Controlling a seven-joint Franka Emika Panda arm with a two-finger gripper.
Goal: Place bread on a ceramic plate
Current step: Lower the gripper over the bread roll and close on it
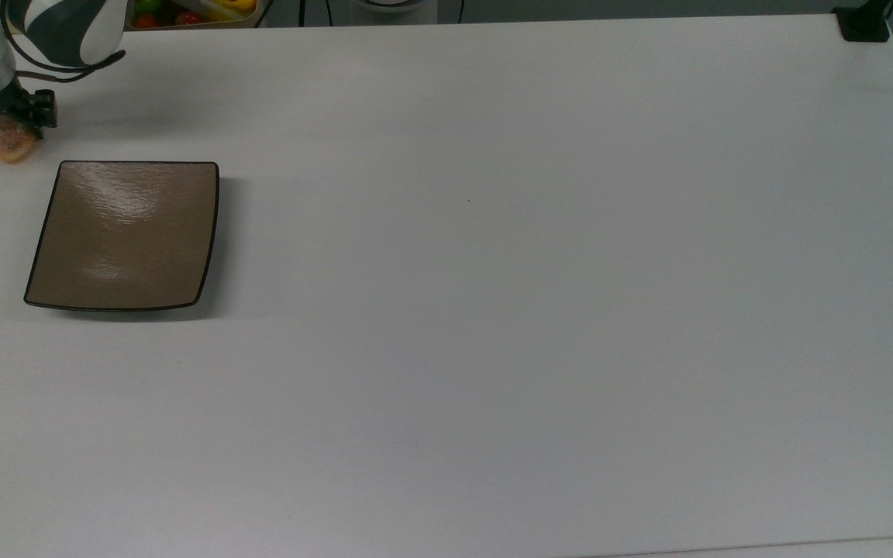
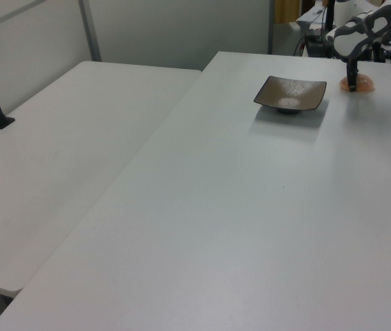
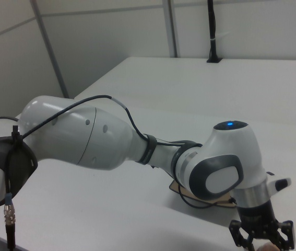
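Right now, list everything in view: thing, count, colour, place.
bread: one, orange-brown, on the table at the top view's far left, partly under the hand, just beyond the plate's upper-left corner.
ceramic plate: one, glossy brown with a dark rim, on the table in the top view's left part, nothing on it.
table: one, white, bearing the plate and the bread.
second table: one, white, adjoining on the left view's left.
bin of colourful items: one, past the table's far edge in the top view.
arm: one, white and grey, reaching to the bread.
hand: one, black, down over the bread.
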